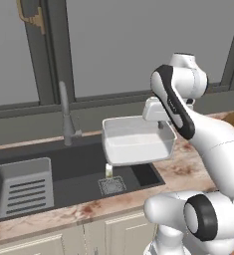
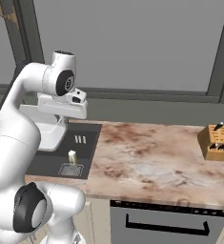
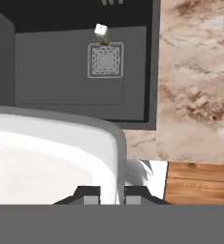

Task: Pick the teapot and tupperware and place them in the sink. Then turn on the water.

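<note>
My gripper is shut on the rim of the white translucent tupperware, which hangs level above the right part of the dark sink. The same tupperware shows under the hand in the right base view and fills the lower left of the hand view. A small pale yellowish thing, the teapot as far as I can tell, stands on the sink floor beside the drain. No water shows at the tall grey faucet.
A grey slotted rack lies in the sink's left half. Marbled counter runs to the right, with a wooden knife block at its far end. A wooden floor lies beyond the counter's front edge. The window wall stands behind.
</note>
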Motion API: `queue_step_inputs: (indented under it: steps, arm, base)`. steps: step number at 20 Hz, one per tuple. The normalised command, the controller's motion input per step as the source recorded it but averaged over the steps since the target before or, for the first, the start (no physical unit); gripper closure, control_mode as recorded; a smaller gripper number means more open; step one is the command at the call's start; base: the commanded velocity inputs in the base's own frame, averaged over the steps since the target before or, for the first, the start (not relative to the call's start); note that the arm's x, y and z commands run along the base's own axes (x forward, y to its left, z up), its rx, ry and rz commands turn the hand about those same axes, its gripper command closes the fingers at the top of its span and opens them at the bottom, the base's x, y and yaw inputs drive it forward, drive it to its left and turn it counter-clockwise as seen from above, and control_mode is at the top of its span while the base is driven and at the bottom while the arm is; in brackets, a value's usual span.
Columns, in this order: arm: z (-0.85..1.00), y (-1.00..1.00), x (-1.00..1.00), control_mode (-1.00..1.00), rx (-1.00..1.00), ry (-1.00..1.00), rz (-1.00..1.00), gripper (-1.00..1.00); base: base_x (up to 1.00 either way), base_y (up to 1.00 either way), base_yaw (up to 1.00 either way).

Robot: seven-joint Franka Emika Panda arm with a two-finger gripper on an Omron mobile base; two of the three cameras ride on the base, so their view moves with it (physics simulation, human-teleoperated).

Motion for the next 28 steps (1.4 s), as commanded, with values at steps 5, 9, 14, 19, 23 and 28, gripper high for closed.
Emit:
queue_step_inputs:
  steps: [5,9,14,19,23,28]
  arm:
    - [0.0,0.0,0.0,1.0,0.0,0.0,0.0,1.0]
    - [0.0,0.0,0.0,1.0,0.0,0.0,0.0,1.0]
    - [0.0,0.06,0.03,-1.0,-0.01,0.0,0.0,1.0]
    - [-0.42,0.0,0.68,-1.0,0.02,0.05,0.0,1.0]
    - [-0.36,-0.27,0.89,-1.0,0.14,0.05,0.09,1.0]
    - [-0.16,-0.13,0.47,-1.0,0.06,0.07,0.19,1.0]
  base:
    - [0.68,-0.02,0.0]
    - [0.04,0.0,0.0]
    - [0.0,0.0,0.0]
    - [0.0,0.0,0.0]
    - [0.0,0.0,0.0]
    - [0.0,0.0,0.0]
